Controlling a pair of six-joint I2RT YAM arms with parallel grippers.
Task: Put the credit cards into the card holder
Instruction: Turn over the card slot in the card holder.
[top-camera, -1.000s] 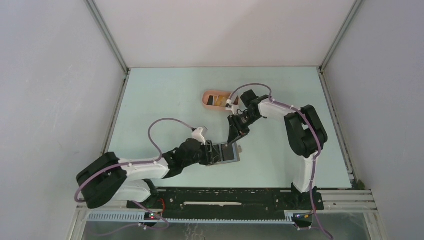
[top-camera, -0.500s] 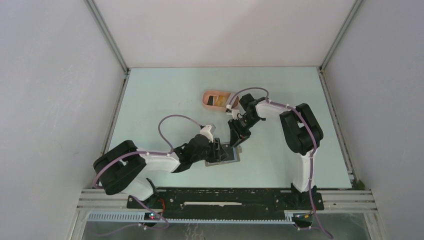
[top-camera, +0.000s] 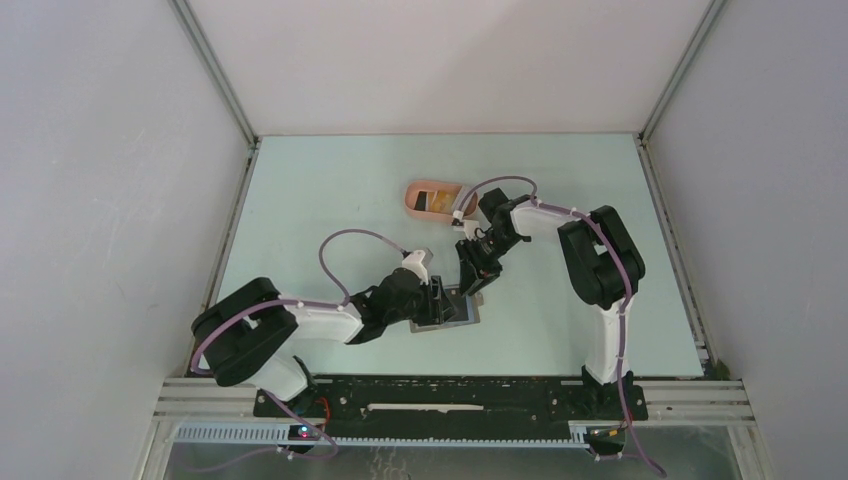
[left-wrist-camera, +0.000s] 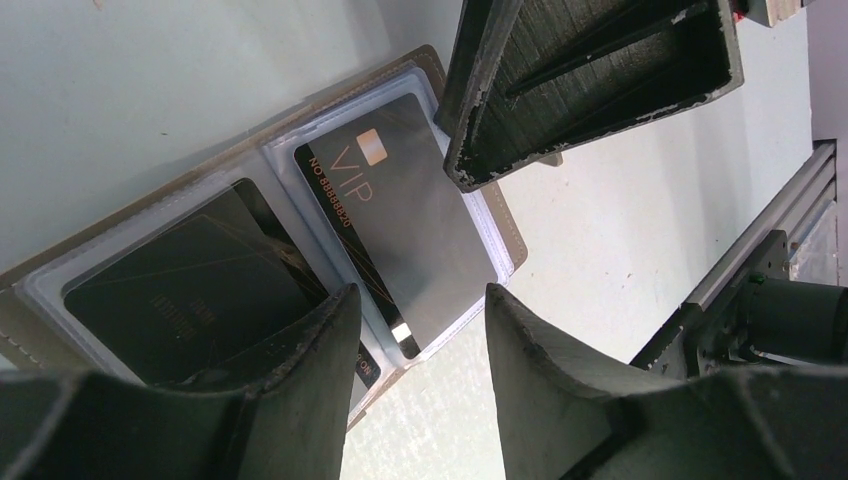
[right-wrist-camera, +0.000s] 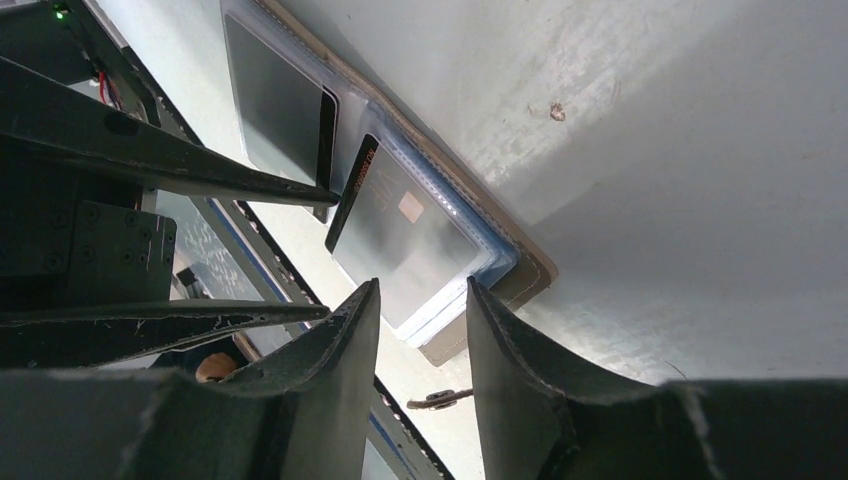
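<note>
While over wallet (top-camera: 466, 316), grippers (top-camera: 440, 300) (top-camera: 473, 284) half-open, seemingly empty

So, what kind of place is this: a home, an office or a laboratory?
Most likely a robot test cell in a laboratory: plain white panel walls in an aluminium frame enclose a pale green table, and two robot arms are bolted to a black rail at its near edge.
</note>
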